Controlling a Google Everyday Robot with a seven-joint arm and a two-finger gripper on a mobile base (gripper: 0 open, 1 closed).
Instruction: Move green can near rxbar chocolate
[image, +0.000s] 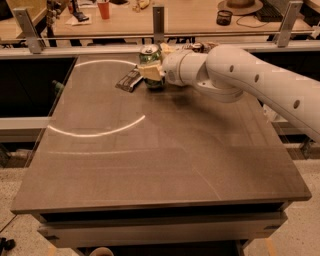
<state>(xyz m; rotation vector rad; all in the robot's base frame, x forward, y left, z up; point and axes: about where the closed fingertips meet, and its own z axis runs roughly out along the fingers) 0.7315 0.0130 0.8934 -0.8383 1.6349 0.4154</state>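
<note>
The green can (149, 56) stands upright at the far side of the table, its silver top showing. My gripper (152, 72) is closed around the can's body, reaching in from the right. The rxbar chocolate (129, 80), a flat dark bar, lies on the table just left of the can, close to it. The can's middle is hidden by the pale fingers (151, 71).
The brown table (160, 150) has a glossy top with curved light reflections. A metal rail runs along the far edge (100, 47). Behind it is another desk with a red cup (103, 9) and a dark bowl (224, 17).
</note>
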